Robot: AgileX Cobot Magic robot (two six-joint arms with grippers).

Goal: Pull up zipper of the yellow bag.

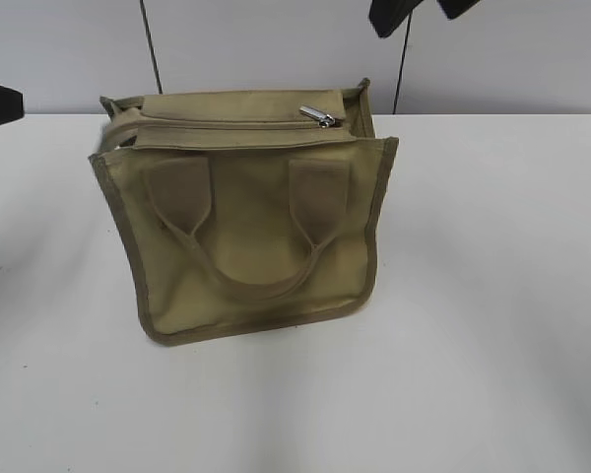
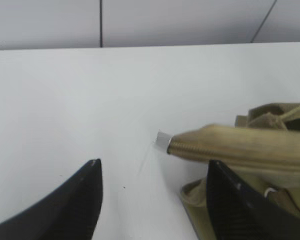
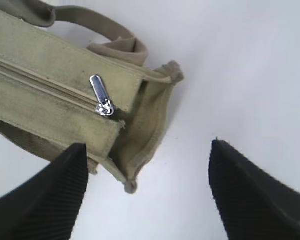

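The yellow bag point(image 1: 246, 222) lies on the white table, its top panel facing away. The zipper point(image 1: 227, 124) runs along that panel, with the silver pull tab point(image 1: 321, 117) at its right end. In the right wrist view the zipper point(image 3: 40, 82) and tab point(image 3: 101, 95) show clearly; my right gripper point(image 3: 147, 150) is open above the bag's right corner, not touching. My left gripper point(image 2: 152, 170) is open beside the bag's left end point(image 2: 240, 147), holding nothing. In the exterior view only dark parts of the left arm point(image 1: 0, 103) and right arm point(image 1: 414, 12) show at the edges.
White table point(image 1: 492, 296) all around the bag. A grey wall with dark vertical seams point(image 1: 153, 44) stands behind the table's far edge.
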